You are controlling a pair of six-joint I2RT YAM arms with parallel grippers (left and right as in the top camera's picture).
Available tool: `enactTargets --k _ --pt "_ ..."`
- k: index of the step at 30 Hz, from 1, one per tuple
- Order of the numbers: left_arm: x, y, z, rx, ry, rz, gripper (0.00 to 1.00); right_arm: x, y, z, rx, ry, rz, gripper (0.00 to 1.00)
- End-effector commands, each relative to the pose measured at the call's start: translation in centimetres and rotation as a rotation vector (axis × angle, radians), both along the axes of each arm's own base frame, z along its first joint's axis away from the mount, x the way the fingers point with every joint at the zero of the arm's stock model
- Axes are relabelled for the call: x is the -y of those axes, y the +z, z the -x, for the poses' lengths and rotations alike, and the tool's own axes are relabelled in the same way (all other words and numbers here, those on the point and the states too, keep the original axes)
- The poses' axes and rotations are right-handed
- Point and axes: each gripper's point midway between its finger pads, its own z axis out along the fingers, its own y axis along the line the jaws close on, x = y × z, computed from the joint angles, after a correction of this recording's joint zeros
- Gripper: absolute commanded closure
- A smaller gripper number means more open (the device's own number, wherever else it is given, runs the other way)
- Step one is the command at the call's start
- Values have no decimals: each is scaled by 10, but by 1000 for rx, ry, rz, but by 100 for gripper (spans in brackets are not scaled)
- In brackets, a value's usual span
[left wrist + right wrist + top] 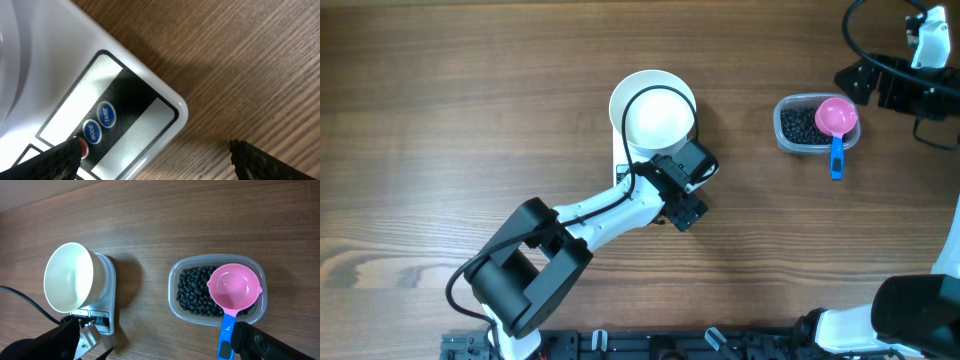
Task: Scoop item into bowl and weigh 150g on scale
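Note:
A white bowl [653,115] [70,277] stands empty on the white scale [620,168] [103,300]. My left gripper [692,188] [157,162] hangs open low over the scale's front panel [125,125]. Its left fingertip [62,160] lies over a red button beside the MODE and TARE buttons, and its other finger is over bare wood. The item, small black beans [800,122] [192,290], fills a clear tub. My right gripper [880,88] [160,342] is open, high above the table, with nothing between its fingers.
A pink scoop [837,116] [234,286] with a blue handle [226,330] rests across the clear tub [786,140] [175,307]. The wooden table [440,120] spreads left of the bowl. Black cables run near the bowl and at the top right.

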Motion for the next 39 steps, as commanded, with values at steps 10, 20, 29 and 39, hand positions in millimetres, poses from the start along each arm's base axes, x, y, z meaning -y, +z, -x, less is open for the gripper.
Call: enactTargets --k 10,20,29,39 --pt "-12 -40 14 -88 1 -24 0 -2 -5 -1 -12 2 -19 0" --pt "4 13 2 13 -7 88 0 -2 -5 -1 -12 2 -19 0" --pt "6 38 9 33 -23 111 0 -2 -5 -1 -13 1 -19 0" --pt "4 21 27 -66 -46 95 0 -2 -5 -1 -12 2 -19 0"
